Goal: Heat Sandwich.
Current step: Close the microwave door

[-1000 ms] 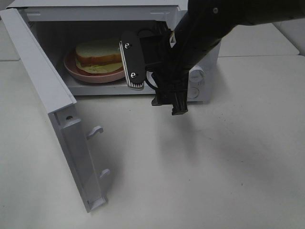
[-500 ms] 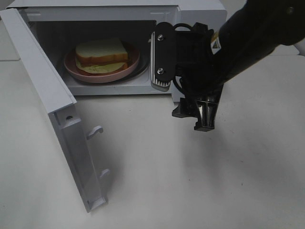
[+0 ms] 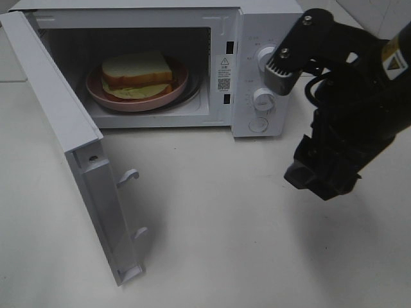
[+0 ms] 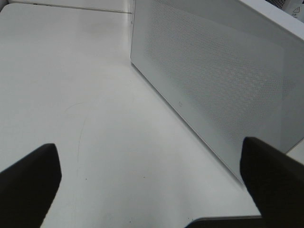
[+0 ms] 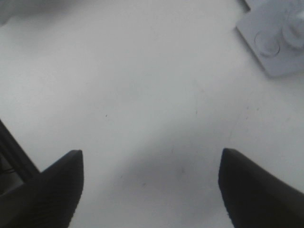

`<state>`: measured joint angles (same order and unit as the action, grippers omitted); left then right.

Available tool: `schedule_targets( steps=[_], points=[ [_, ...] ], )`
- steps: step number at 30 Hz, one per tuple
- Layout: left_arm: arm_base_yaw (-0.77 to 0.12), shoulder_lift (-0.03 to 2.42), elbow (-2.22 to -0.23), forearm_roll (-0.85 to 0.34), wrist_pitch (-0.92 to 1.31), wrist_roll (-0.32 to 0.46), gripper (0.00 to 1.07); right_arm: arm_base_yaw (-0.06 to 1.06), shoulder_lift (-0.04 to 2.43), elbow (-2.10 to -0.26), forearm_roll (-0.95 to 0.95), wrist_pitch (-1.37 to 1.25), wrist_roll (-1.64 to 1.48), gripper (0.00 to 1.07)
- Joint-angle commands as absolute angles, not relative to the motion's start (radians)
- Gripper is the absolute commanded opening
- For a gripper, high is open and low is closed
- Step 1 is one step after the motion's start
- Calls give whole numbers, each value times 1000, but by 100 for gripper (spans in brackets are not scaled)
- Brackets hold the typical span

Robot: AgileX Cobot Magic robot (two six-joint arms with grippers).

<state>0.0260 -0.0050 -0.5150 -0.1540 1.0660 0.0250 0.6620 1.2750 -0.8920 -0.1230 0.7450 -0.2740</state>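
Observation:
The sandwich (image 3: 137, 72), thick white bread with tan crust and pale filling, lies on a round pink plate (image 3: 128, 102) inside the open white microwave (image 3: 257, 25). My right gripper (image 3: 321, 183) hangs over the table to the right of the microwave, in front of its dials. In the right wrist view it (image 5: 149, 166) is open, with only bare table between the fingers. My left gripper (image 4: 149, 161) is open and empty, close to the outer face of the microwave door (image 4: 213, 80). The exterior view does not show it.
The microwave door (image 3: 64, 128) swings out to the left and reaches toward the table's front, its latch hooks (image 3: 128, 176) pointing right. The control panel with dials (image 3: 264, 97) is on the microwave's right side; its corner (image 5: 270, 42) appears in the right wrist view.
My right arm has drawn away from the microwave opening and moved to the right and lower, uncovering the cavity and the control panel. The sandwich and plate stayed put.

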Motion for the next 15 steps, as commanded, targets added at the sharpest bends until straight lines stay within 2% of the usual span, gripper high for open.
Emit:
schedule_targets(
  steps=[1,15],
  points=[
    [24,-12,-513,-155,1064,23,97,658,1215,-886,-119,889,-109,76],
    [24,-12,-513,-155,1064,23,97,658,969,-886,-112,1226,-9,76]
  ],
)
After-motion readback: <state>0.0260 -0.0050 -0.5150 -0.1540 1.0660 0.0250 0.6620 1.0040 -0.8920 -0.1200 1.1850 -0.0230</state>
